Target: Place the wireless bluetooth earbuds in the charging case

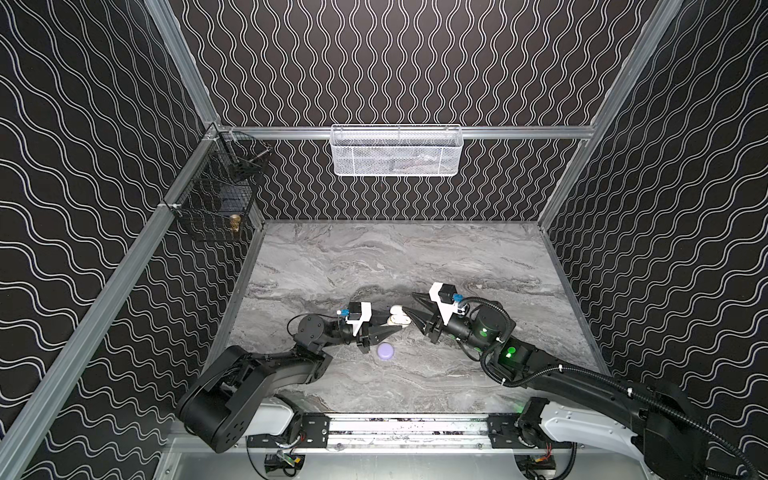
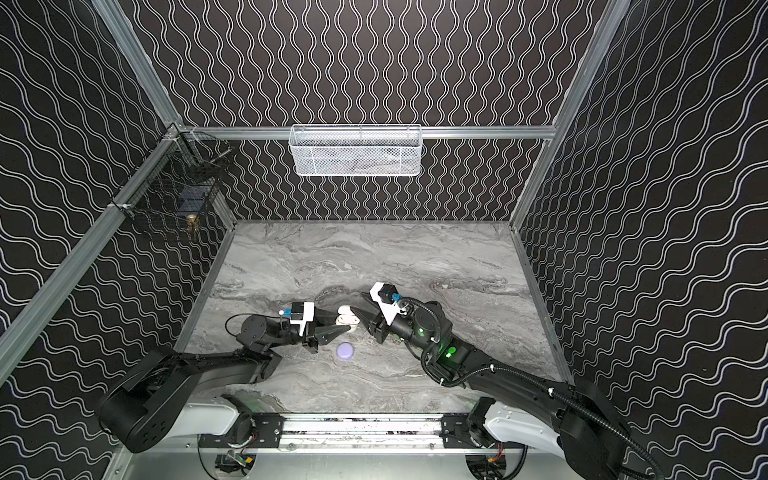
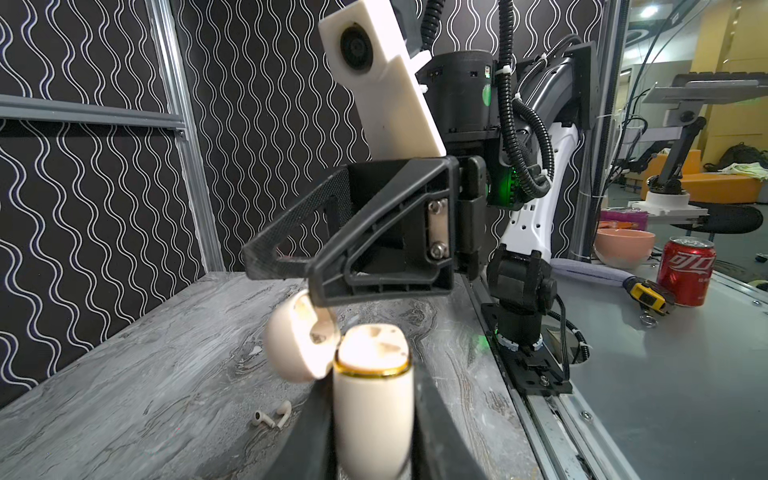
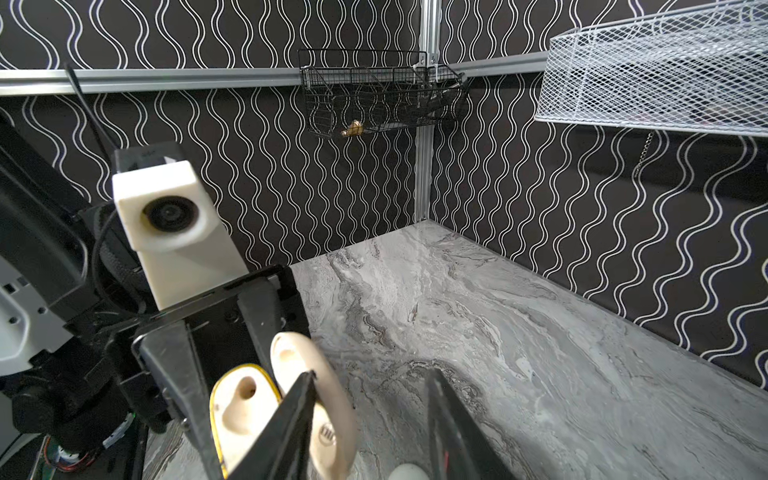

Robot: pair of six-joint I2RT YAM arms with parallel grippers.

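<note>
My left gripper [image 1: 395,323] [image 3: 372,386] is shut on a cream charging case [image 1: 400,320] [image 3: 374,428] and holds it upright with the lid [image 3: 299,345] [image 4: 328,419] swung open. Both sockets of the case [image 4: 243,411] are empty. My right gripper [image 1: 409,302] [image 4: 370,415] stands open right beside it, one finger [image 4: 291,428] lying against the inside of the lid, nothing gripped between the jaws. Two cream earbuds [image 3: 272,417] lie together on the marble table beside the case. A small white rounded thing [image 4: 409,471] shows between the right fingers, cut off by the frame edge.
A lavender puck-like case [image 1: 385,351] [image 2: 345,351] lies shut on the table just in front of the left gripper. A white mesh basket [image 1: 396,150] hangs on the back wall and a black wire basket [image 1: 216,195] on the left wall. A metal rail [image 1: 407,428] runs along the front.
</note>
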